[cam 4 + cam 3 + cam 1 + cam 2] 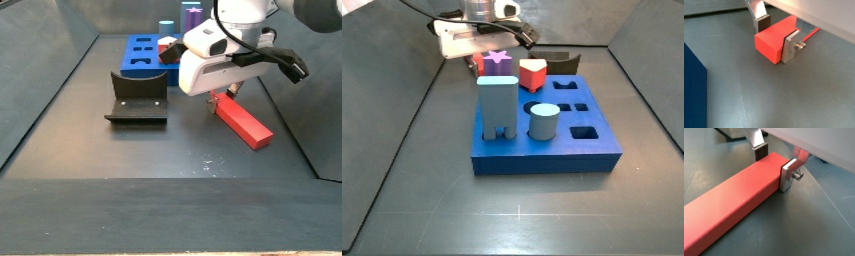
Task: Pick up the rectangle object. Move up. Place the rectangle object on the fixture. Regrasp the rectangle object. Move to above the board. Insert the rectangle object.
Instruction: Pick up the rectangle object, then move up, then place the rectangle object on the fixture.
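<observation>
The arm reached down over the dark floor, its white wrist housing low above the rectangle object [245, 121], and the gripper [775, 167] straddled one end of that block. In both wrist views the 2 flat silver fingers [791, 46] with dark pads stood on opposite long faces of the block, pressed against its sides, so the gripper was closed on it. The rectangle object [734, 200] was a long, plain red bar with a square cross-section and smooth matte faces, and it lay flat on the floor. In a side view the fixture [138, 97], a dark, nearly black angled holder with low walls, stood at about 9 o'clock from the block, near but apart. The board [556, 125], a thick blue slab with shaped holes, carried a tall light-blue block [496, 108] and a grey-blue cylinder [543, 122]. Dark walls enclosed the grey, faintly scratched floor [120, 150].
</observation>
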Controlling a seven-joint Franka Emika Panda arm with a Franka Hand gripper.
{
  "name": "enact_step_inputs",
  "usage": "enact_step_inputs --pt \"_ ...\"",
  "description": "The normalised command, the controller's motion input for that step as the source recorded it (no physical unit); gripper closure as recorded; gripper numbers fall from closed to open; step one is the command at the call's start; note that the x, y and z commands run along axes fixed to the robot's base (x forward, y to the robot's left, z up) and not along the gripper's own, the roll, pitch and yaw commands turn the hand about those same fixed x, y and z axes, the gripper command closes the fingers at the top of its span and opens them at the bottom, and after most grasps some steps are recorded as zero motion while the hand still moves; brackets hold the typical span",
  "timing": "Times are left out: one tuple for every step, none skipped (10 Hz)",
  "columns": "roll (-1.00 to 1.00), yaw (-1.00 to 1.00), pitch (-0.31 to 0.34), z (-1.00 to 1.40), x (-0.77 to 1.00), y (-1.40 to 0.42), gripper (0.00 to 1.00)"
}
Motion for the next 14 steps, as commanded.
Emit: enact_step_inputs --pt "0.0 0.0 0.0 0.0 0.0 0.0 1.0" --pt "0.0 0.0 0.0 0.0 0.0 0.0 1.0" --pt "0.0 0.0 0.0 0.0 0.0 0.0 1.0" --pt "0.0 0.0 0.0 0.0 0.0 0.0 1.0" --pt "0.0 0.0 0.0 0.0 0.0 0.0 1.0" --pt "0.0 0.0 0.0 0.83 0.0 0.0 1.0" --pt "0.01 -0.04 0.019 0.81 -0.03 0.04 1.0" --pt "0.01 -0.05 0.048 0.71 -0.04 0.03 1.0" --pt "0.02 -0.04 0.067 0.56 -0.02 0.03 1.0" --pt "0.02 -0.04 0.071 0.42 -0.01 0.02 1.0" --pt "0.03 -0.04 0.062 0.28 -0.02 0.02 1.0" --pt "0.0 0.0 0.0 1.0 0.0 0.0 1.0" --pt "0.01 0.0 -0.002 1.0 0.0 0.0 1.0" --pt "0.02 0.0 0.008 1.0 -0.01 0.0 1.0"
